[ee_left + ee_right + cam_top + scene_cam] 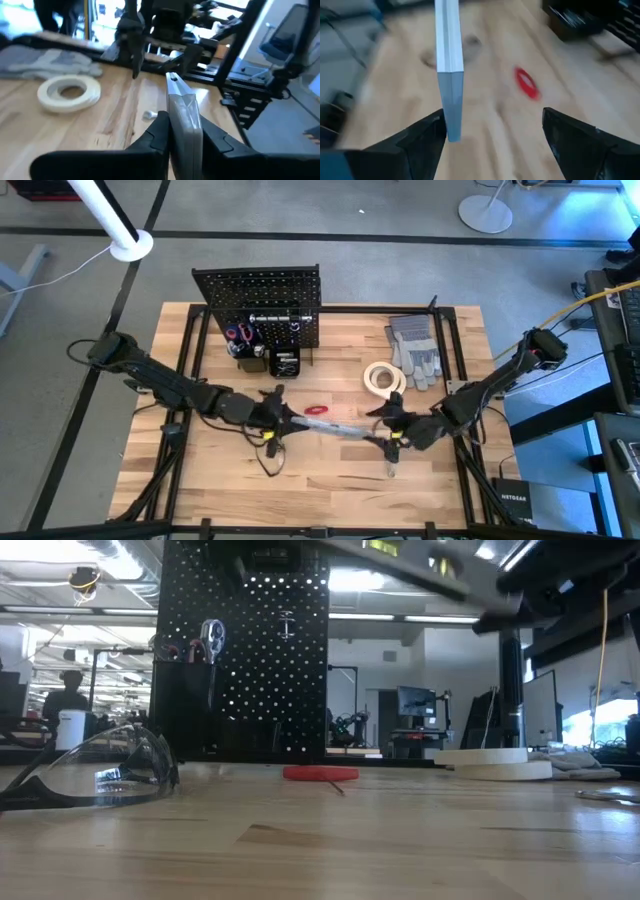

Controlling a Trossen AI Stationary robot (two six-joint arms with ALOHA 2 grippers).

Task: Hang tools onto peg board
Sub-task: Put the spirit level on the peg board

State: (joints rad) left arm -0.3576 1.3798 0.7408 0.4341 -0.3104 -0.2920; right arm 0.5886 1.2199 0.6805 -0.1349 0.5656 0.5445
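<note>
A silver bar level (342, 429) hangs above the middle of the table, and my left gripper (287, 420) is shut on its left end. My right gripper (392, 430) stands open around the level's right end (451, 127), which lies close beside one finger (427, 132). The black peg board (258, 300) stands upright at the table's far edge, with tools in its bins (243, 337). A small red tool (316, 409) and a white tape roll (383, 378) lie flat on the table. Safety glasses (90, 775) rest near the front edge. My left gripper pinches the level's two broad sides (182, 127) between its fingers, at the bar's left end. The fingers come in roughly level from the table's left and lie along the bar. The level is lifted clear of the table (420, 565), slightly tilted. My right gripper: I cannot tell whether its finger touches the level's end.
Grey work gloves (415, 350) lie at the far right, beside the tape roll. A small silver piece (390, 470) lies on the wood near the front. Bare wood shows at the front left (200, 480).
</note>
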